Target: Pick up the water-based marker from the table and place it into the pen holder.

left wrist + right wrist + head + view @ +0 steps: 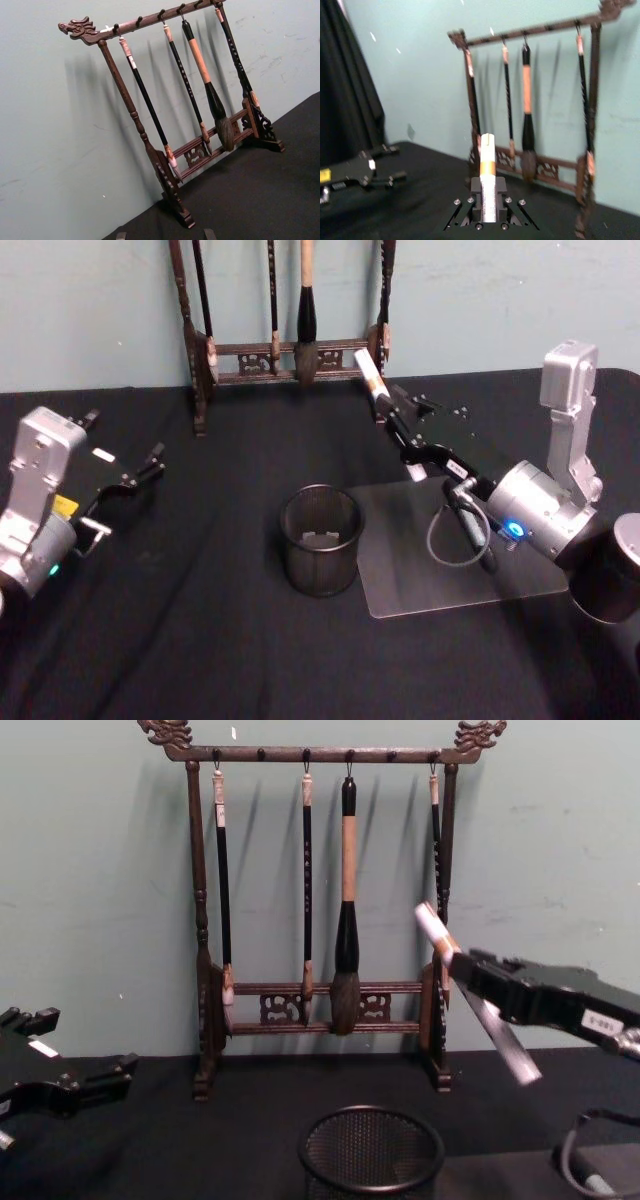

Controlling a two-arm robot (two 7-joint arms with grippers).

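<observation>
1. Right end effector (397, 408) clamped on tilted white, orange-banded water-based marker (371, 374), raised over black desk (200, 640).
2. Held far-right of round black wire-mesh pen holder (320, 568), apart.
3. Left end effector (125, 440) at left, spread wide.

The right gripper (390, 408) is up near the wooden brush rack (285, 352), holding a white marker (371, 376) that tilts up and back, while the black mesh pen holder (320, 540) stands on the black table (180, 640) just beside a grey mat (420, 580), and the left gripper (150, 467) sits far left.
</observation>
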